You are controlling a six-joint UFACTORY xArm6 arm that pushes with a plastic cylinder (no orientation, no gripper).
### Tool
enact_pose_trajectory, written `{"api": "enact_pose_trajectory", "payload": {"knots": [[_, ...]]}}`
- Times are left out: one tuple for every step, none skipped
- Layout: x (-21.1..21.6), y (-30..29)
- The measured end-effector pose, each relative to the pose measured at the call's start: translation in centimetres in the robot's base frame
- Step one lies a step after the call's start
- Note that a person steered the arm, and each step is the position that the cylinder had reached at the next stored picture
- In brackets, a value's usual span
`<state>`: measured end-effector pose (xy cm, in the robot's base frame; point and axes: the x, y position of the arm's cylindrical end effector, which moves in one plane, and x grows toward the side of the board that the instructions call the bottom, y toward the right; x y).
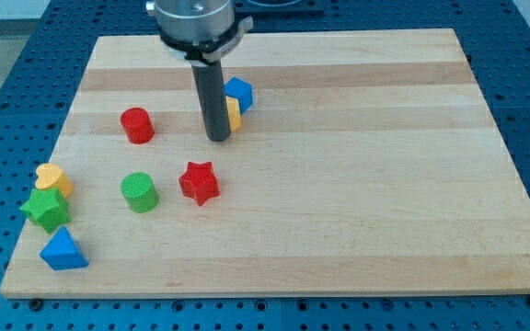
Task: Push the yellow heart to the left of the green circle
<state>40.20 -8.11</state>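
No jaws on this rig, just my tip [217, 138] by the yellow block, nr the view's middle, w/ the yellow heart [53, 178] well off toward the bottom-left, already left of the green circle [140, 192], touching the green star [46, 210].

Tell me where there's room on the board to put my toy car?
The whole right half of the wooden board is bare, right of the red star and blue block. The left edge is crowded: yellow heart, green star, blue triangle.
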Motion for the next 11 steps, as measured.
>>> {"api": "enact_pose_trajectory", "payload": {"knots": [[0.3,-0.2],[1.3,-1.1],[4.5,-3.2],[4.3,-7.9],[3.2,-13.2],[2.3,-19.2],[2.3,-22.4],[2.6,-22.4],[7.6,-22.4],[8.2,-22.4],[9.0,-22.4]]}}
